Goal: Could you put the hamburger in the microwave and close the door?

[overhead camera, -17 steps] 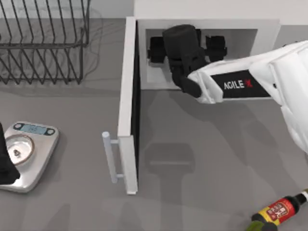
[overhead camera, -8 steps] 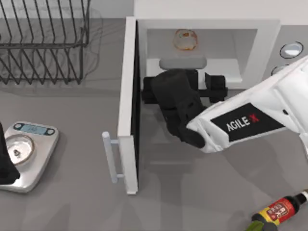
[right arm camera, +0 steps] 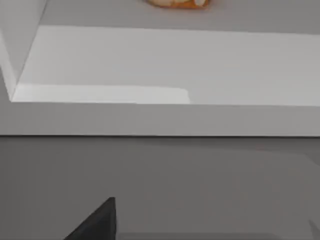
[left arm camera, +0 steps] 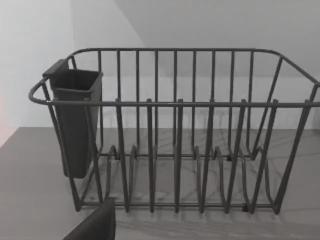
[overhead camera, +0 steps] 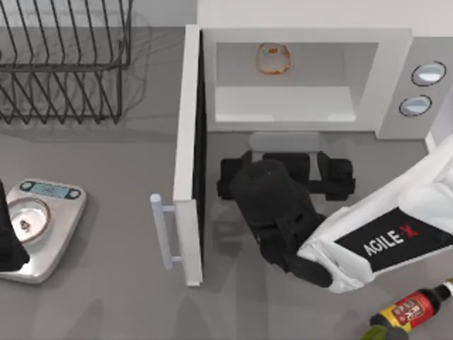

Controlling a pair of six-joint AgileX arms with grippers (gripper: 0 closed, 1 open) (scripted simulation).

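- My right tool hangs over the worktop just in front of the microwave, outside the cavity mouth; its fingers stand apart with nothing between them.
- The hamburger lies deep in the cavity, well beyond the right tool and clear of it. In the right wrist view I see its orange rim on the pale cavity floor.
- The door stands swung wide open, just beside the right tool on the side toward the top view's left, its bar handle pointing away from the tool.
- Two round silvery knobs sit on the microwave's panel, past the right tool toward the top view's right.
- A red-labelled dark bottle lies on the worktop in front of the right arm, near the edge.
- My left tool is parked at the top view's left edge, touching or overlapping a kitchen scale; I cannot tell how its fingers stand.
- The left wrist view looks at a wire dish rack with a dark cutlery cup hung on one end.
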